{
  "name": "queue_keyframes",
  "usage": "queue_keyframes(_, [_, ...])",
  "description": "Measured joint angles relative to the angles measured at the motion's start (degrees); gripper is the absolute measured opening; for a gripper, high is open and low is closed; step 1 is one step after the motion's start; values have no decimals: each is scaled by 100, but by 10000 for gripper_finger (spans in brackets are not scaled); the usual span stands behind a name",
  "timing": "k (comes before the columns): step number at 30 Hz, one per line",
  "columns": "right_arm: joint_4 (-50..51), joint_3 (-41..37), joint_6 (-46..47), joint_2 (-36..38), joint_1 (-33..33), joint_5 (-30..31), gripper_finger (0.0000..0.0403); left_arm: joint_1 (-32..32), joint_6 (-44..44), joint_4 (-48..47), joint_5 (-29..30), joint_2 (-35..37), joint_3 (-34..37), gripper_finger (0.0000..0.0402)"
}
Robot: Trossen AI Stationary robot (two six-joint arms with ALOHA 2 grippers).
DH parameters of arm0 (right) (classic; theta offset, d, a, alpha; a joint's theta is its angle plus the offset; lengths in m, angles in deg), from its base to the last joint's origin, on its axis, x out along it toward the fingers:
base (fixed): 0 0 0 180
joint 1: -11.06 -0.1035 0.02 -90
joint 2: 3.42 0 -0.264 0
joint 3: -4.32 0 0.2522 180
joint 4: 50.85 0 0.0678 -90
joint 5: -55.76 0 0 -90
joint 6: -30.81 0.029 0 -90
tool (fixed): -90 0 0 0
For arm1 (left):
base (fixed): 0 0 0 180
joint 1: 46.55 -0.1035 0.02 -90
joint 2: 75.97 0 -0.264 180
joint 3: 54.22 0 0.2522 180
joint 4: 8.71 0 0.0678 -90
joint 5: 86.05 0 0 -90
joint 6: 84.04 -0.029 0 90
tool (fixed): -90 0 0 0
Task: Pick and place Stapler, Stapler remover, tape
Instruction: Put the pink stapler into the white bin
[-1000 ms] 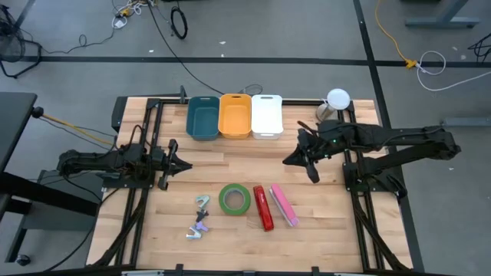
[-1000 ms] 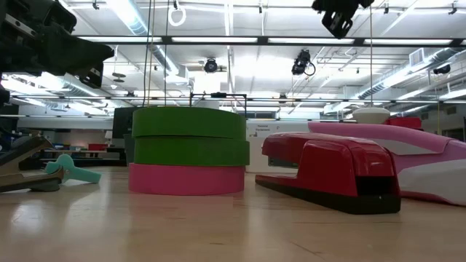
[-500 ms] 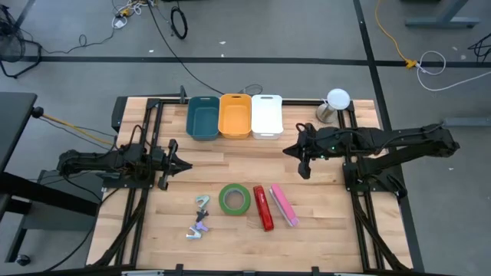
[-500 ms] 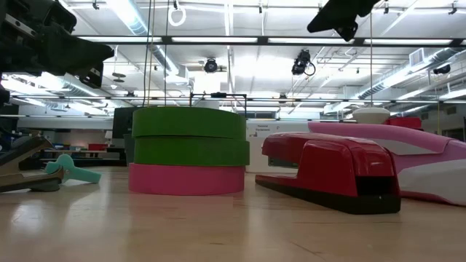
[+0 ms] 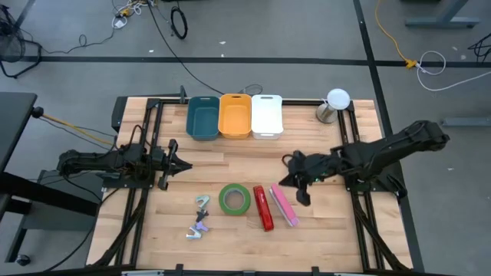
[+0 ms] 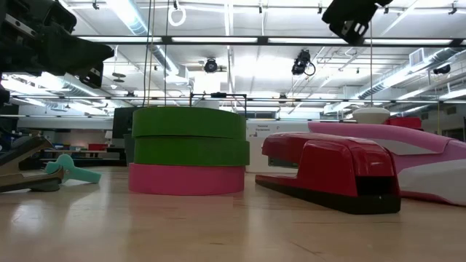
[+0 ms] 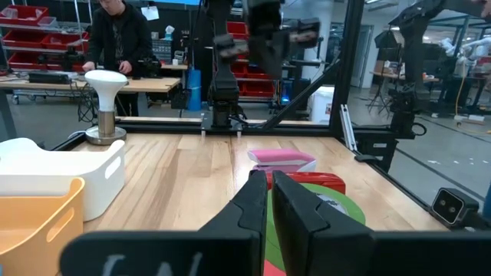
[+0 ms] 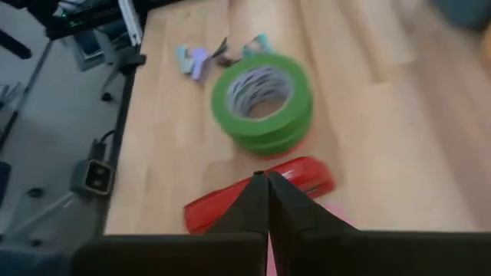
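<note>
Here the right end effector (image 5: 301,186), fingers together, hovers just right of the pink plastic stapler (image 5: 283,205), whose long axis runs near-to-far on the wooden tabletop (image 5: 322,230).

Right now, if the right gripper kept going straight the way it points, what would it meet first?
Probably the green tape: the right gripper, shut, points at a slant toward it from above the pink stapler, with the red stapler in between. Depth is unclear, so this is a judgement.
</note>
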Motion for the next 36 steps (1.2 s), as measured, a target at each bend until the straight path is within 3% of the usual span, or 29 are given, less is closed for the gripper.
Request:
queue_keyframes(17, [25,0,2652,-1187,-894,494,9,2,-2,0,0,0,0,25])
queue_keyframes(21, [551,74,3281,-1311,-950,580,39,1,-1,0,0,0,-1,25])
queue_keyframes(27, [1633,432,3412,-1371,-946,593,100,0,-2,0,0,0,-2,25])
queue_keyframes(36, [1857,660,3411,-1441,-935,435,183,0,-2,0,0,0,-2,25])
